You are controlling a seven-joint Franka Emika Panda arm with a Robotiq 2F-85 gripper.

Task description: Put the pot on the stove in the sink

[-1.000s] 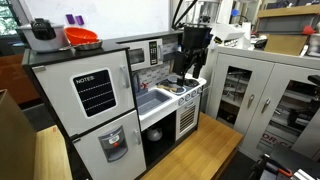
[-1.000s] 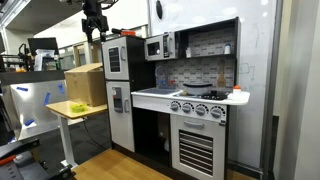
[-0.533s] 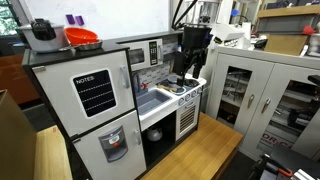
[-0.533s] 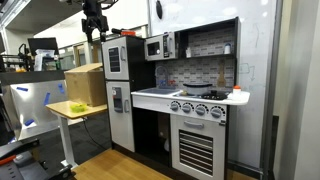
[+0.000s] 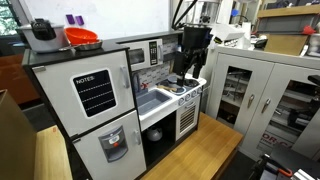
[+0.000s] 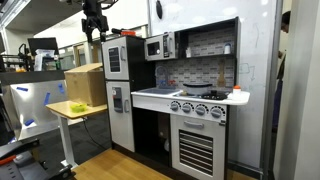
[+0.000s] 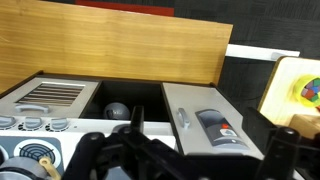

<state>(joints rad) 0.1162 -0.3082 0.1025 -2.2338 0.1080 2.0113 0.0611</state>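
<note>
Showing the pot (image 5: 185, 89) only as a small, indistinct shape on the stove (image 5: 193, 96), at the counter end farthest from the fridge (image 5: 95, 110). The sink (image 5: 153, 101) lies just beside the stove, toward the fridge. The gripper (image 5: 187, 72) hangs high up near the fridge. In the wrist view its fingers (image 7: 134, 128) stand apart, holding nothing. The microwave (image 5: 143, 53) sits above the counter's rear edge.

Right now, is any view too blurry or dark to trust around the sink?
Wrist view: the black claw is a dark, soft-focus mass along the bottom, and the shadowed open cupboard below the counter hides detail. In an exterior view the black robot arm reads sharp but small.
</note>
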